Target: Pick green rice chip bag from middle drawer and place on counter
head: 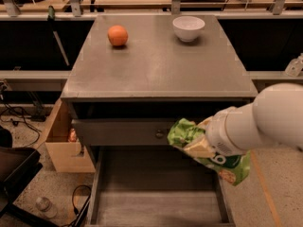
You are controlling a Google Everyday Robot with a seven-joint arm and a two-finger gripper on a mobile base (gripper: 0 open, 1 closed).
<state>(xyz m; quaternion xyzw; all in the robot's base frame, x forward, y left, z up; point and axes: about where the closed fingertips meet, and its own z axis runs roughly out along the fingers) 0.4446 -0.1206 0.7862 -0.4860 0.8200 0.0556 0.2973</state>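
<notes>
The green rice chip bag (227, 162) hangs in the air above the open middle drawer (156, 207), at its right side, in front of the cabinet face. My gripper (198, 146) is shut on the bag's upper left part, with the white arm reaching in from the right. The bag's crumpled top (182, 130) is level with the drawer panel above. The counter (156, 65) lies above and behind the bag. The drawer floor shows bare planks.
An orange (117, 35) and a white bowl (188, 28) stand at the back of the counter. The shut drawer panel has a small round knob (160, 134). A cardboard box (64, 148) stands left of the cabinet. A bottle (45, 205) lies on the floor.
</notes>
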